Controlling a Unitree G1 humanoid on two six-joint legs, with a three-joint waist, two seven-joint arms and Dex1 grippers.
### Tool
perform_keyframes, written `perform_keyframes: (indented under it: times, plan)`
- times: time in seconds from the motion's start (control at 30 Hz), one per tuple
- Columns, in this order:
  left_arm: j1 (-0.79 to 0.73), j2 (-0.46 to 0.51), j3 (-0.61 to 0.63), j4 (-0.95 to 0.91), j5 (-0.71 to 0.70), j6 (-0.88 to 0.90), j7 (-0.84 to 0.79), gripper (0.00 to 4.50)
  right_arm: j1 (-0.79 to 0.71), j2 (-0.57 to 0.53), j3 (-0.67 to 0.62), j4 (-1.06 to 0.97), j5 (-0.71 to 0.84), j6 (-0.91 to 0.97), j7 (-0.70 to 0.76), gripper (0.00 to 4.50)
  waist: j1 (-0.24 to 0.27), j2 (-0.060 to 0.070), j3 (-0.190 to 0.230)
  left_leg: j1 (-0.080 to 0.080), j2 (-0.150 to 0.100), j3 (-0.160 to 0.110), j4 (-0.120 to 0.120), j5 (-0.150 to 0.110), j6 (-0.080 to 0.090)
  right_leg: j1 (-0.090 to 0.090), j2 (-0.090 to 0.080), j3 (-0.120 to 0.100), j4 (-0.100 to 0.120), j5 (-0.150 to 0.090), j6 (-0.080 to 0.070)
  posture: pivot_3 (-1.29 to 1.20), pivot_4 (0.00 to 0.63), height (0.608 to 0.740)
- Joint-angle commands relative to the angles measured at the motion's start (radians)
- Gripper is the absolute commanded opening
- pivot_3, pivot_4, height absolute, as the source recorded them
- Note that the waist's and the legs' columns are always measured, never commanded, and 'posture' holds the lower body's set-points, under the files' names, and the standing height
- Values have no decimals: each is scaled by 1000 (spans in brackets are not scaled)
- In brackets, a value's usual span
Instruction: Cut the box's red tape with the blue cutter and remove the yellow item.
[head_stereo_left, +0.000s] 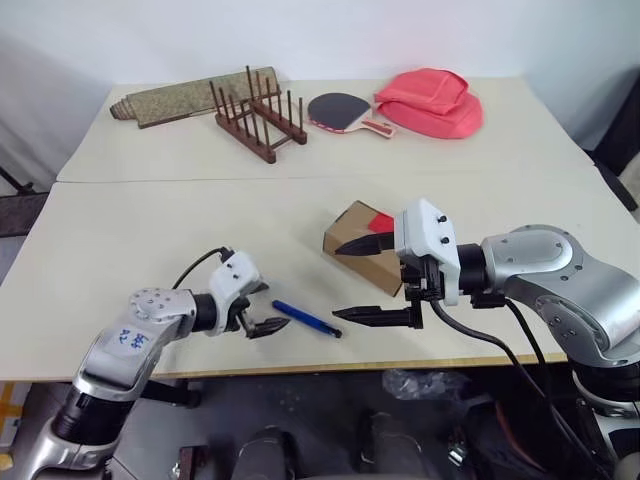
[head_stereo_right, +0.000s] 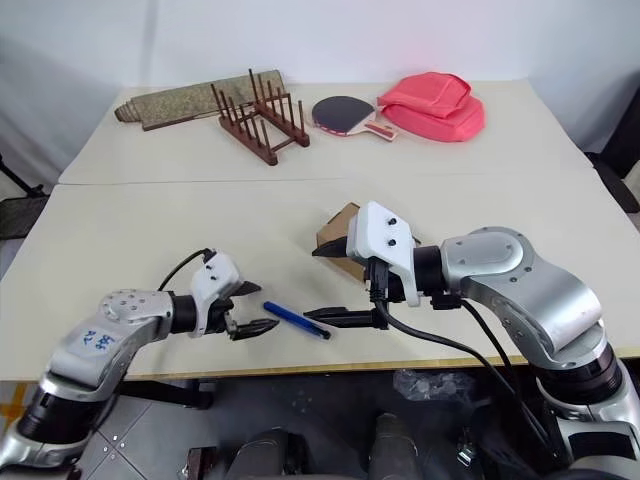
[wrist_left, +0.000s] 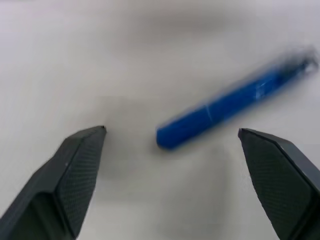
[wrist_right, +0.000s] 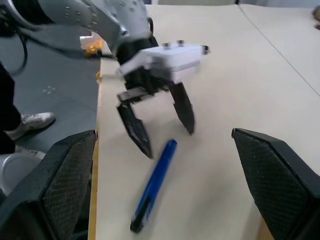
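Task barely begun. Blue cutter (head_stereo_left: 307, 319) flat on table (head_stereo_left: 150, 230), ungripped. Left gripper (head_stereo_left: 262, 308) spread wide, empty, at cutter's 9 o'clock. Right gripper (head_stereo_left: 371, 281) wide, empty, beside box (head_stereo_left: 352, 237). Red tape (head_stereo_left: 380, 221) uncut; box closed. All steps remain.

Silver arms, white wrist housings, black fingers (head_stereo_left: 368, 245), black cables

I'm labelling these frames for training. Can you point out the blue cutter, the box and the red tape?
blue cutter (head_stereo_left: 306, 318): left eye view, middle of its barrel.
box (head_stereo_left: 350, 232): left eye view, its brown top face.
red tape (head_stereo_left: 381, 221): left eye view, middle of the patch.
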Motion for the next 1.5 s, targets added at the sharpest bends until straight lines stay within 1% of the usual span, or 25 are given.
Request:
perform_keyframes:
  times: [0.03,0.27,0.5,0.63,0.83,0.93,0.97,1.03,1.2,1.3,1.37,1.5]
  plan:
    - [-36,-9,4,38,11,1,33,4488,-9,-1,-20,-7,4,-18,4,4500,0,0,0,-1,0,0,0,0,0,0,0,0,-1,0,0,0,150,740]
    - [-24,20,-120,95,90,-74,16,4488,1,-3,-25,-11,3,-19,-1,4500,3,0,0,-1,0,0,0,-1,0,0,0,-1,-2,0,0,0,150,740]
    - [-4,101,-254,147,194,-192,-43,4488,12,-10,-31,-17,2,-20,-2,4500,-1,1,-1,2,0,0,-1,-1,0,2,-1,-1,-2,0,0,0,150,740]
    - [18,149,-299,136,234,-235,-85,4488,10,-11,-32,-15,2,-22,1,4500,-2,3,-3,3,0,0,-1,-1,0,2,-1,-1,-2,0,0,0,150,740]
    - [166,237,-278,70,253,-271,-85,4488,15,-18,-36,-19,3,-21,1,4500,-12,7,-8,6,5,2,-3,-2,-1,3,0,-1,-5,0,-1,0,150,740]
    - [206,225,-235,55,236,-254,-47,4488,20,-20,-38,-20,4,-23,1,4500,-22,11,-17,9,7,4,-8,-3,-2,4,1,-1,-4,0,-1,0,150,740]
    - [199,206,-210,58,220,-237,-29,4488,17,-19,-35,-17,4,-24,2,4500,-26,11,-17,13,7,5,-10,-3,-2,6,1,-1,-5,-1,-1,0,150,740]
    - [184,175,-172,60,194,-209,-8,4488,12,-17,-30,-10,0,-28,6,4500,-27,12,-17,21,7,6,-15,-3,-1,14,2,-1,-13,-2,-3,0,150,740]
    - [151,131,-67,54,108,-151,-21,4488,-3,-17,-23,11,-7,-42,18,4500,-22,11,-17,20,9,5,-15,-4,-1,14,3,-1,-13,-2,-3,0,150,740]
    - [133,151,-17,70,57,-158,-74,4488,-6,-22,-25,15,-8,-46,24,4500,-23,11,-16,20,9,5,-15,-4,-2,13,3,-1,-13,-2,-3,0,150,740]
    - [118,168,-14,75,45,-189,-115,4488,-5,-23,-26,14,-8,-45,28,4500,-27,11,-16,19,10,6,-15,-5,-3,12,4,-1,-12,-2,-3,0,150,740]
    - [56,202,-64,128,91,-316,-198,4488,-3,-22,-26,12,-9,-44,32,4500,-26,10,-16,19,13,7,-15,-6,-5,11,9,-1,-11,-2,-4,0,150,740]
